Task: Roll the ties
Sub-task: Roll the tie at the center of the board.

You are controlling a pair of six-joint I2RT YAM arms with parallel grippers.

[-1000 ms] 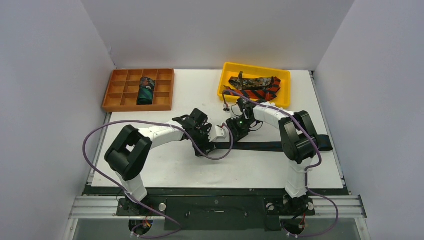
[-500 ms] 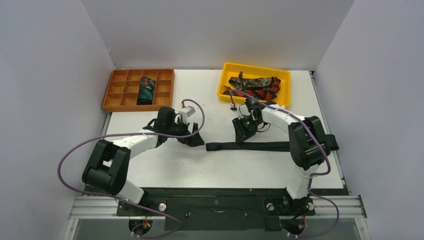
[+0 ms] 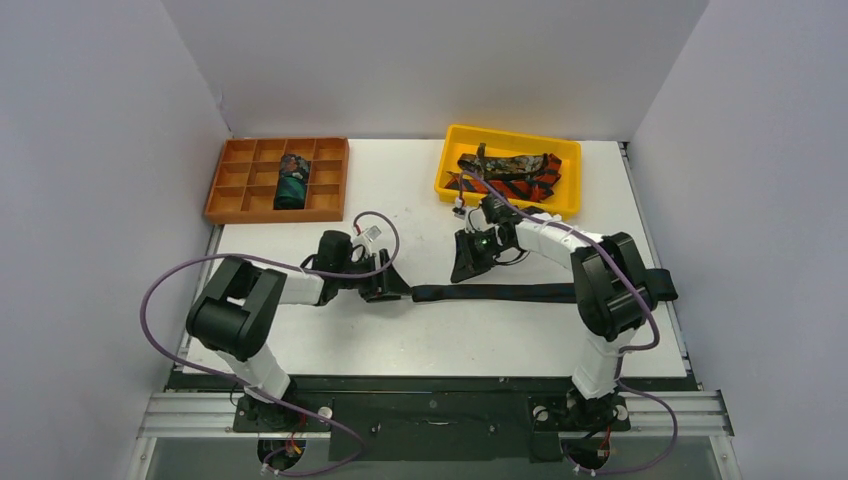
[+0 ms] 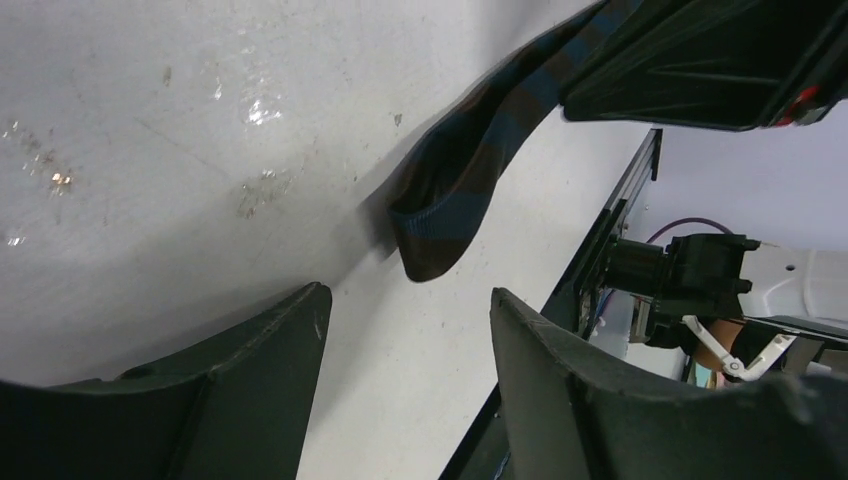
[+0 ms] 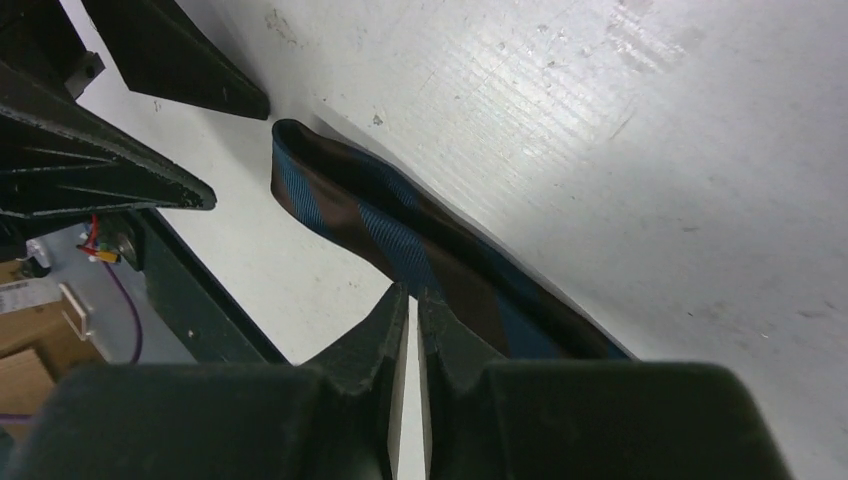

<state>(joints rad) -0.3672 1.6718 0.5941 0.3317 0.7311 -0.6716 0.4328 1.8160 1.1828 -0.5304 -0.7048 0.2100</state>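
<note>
Four ties are in view on your white desk (image 3: 400, 340), and the navy tie (image 3: 520, 292), laid flat in one long strip, is the marker for everything else. Back and well to the left of that tie sits the orange divided tray (image 3: 226, 192). Behind the tie's left half sits the yellow bin (image 3: 448, 160). It holds the red-orange striped tie (image 3: 520, 188), bunched up, and the mottled brown tie (image 3: 505, 163) against its far side.

Your left hand (image 4: 405, 300) sits low just off the navy tie's left end, fingers spread wide with nothing between them. Your right hand (image 5: 412, 295) is at the tie's far edge, a little in from that same end. Its fingers (image 5: 375, 340) are closed to a thin slit, tips over the tie's edge; you cannot tell whether they nip the fabric. The dark teal roll (image 3: 292, 182) fills one middle tray compartment, well apart from the navy tie.
</note>
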